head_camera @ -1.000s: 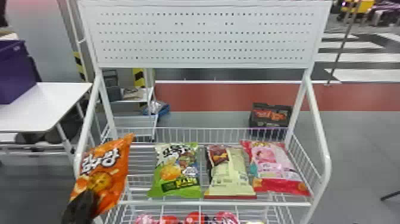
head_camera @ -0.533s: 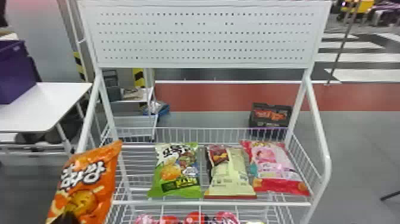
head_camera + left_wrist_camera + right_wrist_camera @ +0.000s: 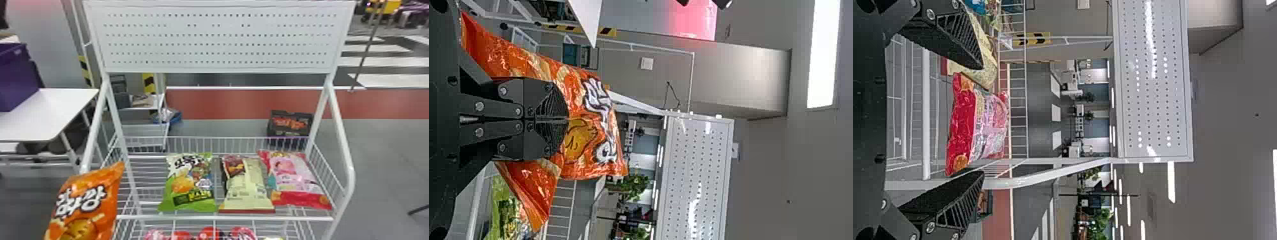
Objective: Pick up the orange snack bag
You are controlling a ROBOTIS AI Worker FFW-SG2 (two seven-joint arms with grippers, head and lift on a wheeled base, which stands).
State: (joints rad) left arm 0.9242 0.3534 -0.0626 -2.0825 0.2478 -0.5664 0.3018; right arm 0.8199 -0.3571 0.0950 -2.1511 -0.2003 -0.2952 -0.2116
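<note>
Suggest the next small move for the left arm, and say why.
Probably ease the orange snack bag back toward the robot: the black left gripper is shut on it, and in the head view it overlaps the white metal rack's left side rail, so could snag.

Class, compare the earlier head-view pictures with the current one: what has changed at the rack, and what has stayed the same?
The orange snack bag has shifted toward the robot's left and lower in the head view, away from the rack, carried by the left gripper. Nothing was newly grasped or released. The green bag, cream bag and pink-and-red bag stayed put.
</note>
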